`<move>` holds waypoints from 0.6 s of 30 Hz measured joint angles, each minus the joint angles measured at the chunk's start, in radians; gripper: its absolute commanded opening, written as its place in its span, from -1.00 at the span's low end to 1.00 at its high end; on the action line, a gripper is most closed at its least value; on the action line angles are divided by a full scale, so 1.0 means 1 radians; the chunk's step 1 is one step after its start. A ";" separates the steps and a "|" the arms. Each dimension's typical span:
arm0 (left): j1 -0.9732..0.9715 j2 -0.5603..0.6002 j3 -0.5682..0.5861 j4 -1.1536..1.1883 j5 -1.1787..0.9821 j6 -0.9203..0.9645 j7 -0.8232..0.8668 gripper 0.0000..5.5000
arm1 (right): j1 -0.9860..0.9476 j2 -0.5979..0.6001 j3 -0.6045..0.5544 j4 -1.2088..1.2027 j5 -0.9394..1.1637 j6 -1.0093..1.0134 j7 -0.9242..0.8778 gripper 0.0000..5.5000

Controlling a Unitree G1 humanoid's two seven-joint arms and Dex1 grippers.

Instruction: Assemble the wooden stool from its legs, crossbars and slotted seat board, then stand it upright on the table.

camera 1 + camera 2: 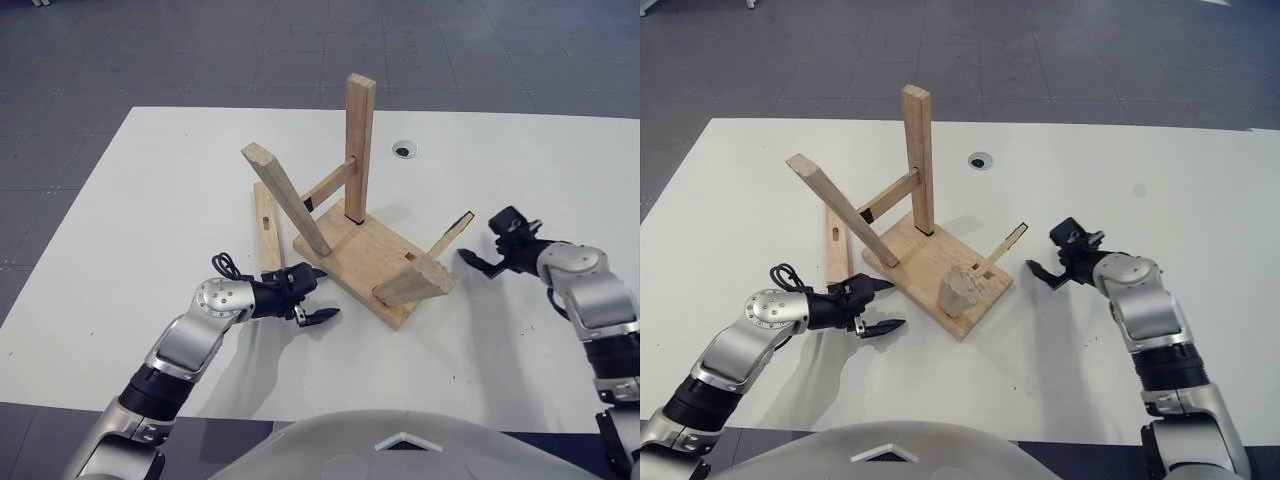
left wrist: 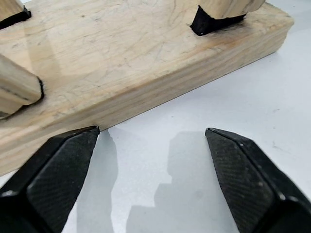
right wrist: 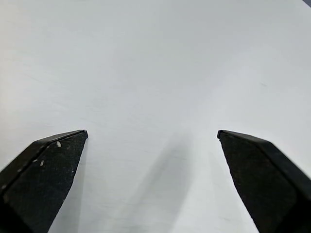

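Half-built stool (image 1: 365, 262) rests seat-down on the white surface (image 1: 160, 200), with the left jaws and right jaws on either side, both released and empty.

White table on a grey floor – the setting only.
The white table (image 1: 140, 220) has a plain matte top with a straight far edge. A small round port (image 1: 403, 150) (dark in the middle, with a pale ring around it) is set into the top near that far edge. Beyond the table and to either side lies a grey floor (image 1: 200, 50) of large square tiles – faint seams cross it.
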 measured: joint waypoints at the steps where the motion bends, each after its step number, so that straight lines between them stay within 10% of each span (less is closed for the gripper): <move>1: -0.009 -0.004 0.014 0.017 0.000 -0.001 0.004 0.48 | 0.018 -0.001 0.008 -0.051 0.006 0.030 0.015 0.80; 18: -0.123 -0.059 0.064 0.188 0.012 -0.054 0.027 0.48 | 0.043 0.040 0.058 -0.254 0.018 0.220 0.031 0.80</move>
